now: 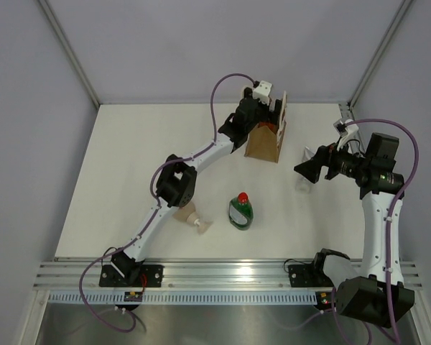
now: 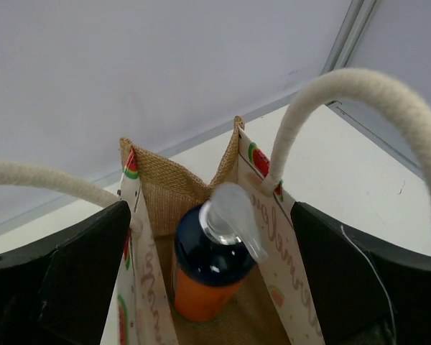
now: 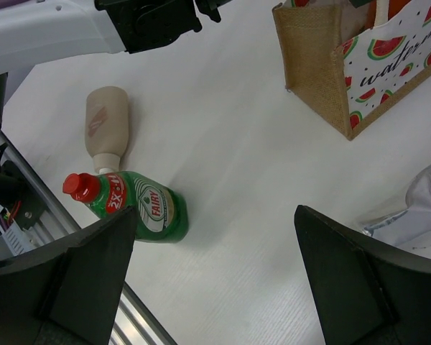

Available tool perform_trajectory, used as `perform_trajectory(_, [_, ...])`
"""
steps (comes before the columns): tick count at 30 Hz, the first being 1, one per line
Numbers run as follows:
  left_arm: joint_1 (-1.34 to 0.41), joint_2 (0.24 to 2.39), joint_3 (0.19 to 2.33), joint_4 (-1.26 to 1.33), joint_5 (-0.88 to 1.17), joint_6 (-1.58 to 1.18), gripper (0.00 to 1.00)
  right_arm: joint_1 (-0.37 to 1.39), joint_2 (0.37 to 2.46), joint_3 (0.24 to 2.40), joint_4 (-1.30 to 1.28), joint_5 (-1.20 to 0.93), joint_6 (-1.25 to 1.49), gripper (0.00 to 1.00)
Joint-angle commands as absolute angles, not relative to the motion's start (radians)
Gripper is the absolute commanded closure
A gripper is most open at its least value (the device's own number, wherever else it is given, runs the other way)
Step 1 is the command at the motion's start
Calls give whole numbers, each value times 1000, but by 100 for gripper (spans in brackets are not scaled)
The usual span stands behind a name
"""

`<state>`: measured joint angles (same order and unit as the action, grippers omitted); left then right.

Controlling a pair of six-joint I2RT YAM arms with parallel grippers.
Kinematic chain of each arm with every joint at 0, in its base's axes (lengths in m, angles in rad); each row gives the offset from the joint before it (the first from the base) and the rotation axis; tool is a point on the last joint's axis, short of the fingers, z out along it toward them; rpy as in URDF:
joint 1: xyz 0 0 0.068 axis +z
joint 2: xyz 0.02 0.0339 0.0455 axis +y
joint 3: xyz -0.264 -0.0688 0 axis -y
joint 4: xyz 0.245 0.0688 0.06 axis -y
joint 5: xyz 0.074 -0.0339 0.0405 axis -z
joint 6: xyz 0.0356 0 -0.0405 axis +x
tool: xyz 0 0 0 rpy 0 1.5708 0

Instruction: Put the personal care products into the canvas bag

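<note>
The canvas bag (image 1: 264, 141) stands upright at the back of the table. My left gripper (image 1: 261, 116) hangs over its mouth, open, with its fingers (image 2: 65, 280) outside the bag walls (image 2: 145, 287). The orange bottle with the blue cap (image 2: 205, 269) stands inside the bag, free of the fingers. The green bottle (image 1: 241, 211) stands and the beige pump bottle (image 1: 195, 217) lies on the table in front. My right gripper (image 1: 303, 171) is open and empty above the table, beside the silver-white tube (image 1: 302, 186). In the right wrist view the tube (image 3: 416, 208) lies at the right edge.
In the right wrist view the green bottle (image 3: 140, 208) is near the front rail (image 3: 140, 327), the beige bottle (image 3: 104, 122) behind it, and the bag (image 3: 323, 65) at the top right. The left arm (image 1: 176, 183) reaches over the beige bottle.
</note>
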<state>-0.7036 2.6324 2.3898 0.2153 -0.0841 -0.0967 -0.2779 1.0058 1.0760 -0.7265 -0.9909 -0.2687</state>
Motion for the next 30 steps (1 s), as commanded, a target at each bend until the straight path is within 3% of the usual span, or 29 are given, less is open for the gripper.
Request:
perform_trajectory(1, [-707, 2504, 2404, 307, -91, -78, 1, -278, 997, 1075, -729, -1028, -308, 1])
perform_trajectory(10, [-693, 2258, 2258, 253, -66, -49, 1, -279, 1087, 1161, -841, -997, -397, 1])
perform_trajectory(15, [-695, 2090, 2093, 212, -35, -58, 1, -279, 1137, 1138, -730, -831, -152, 1])
perform_trajectory(24, [-695, 1570, 1495, 204, -26, -124, 1, -278, 1245, 1117, -621, -249, 204, 2])
perform_trajectory(30, [-693, 1254, 1157, 91, -6, -179, 1, -278, 1359, 1101, -571, -281, 221, 2])
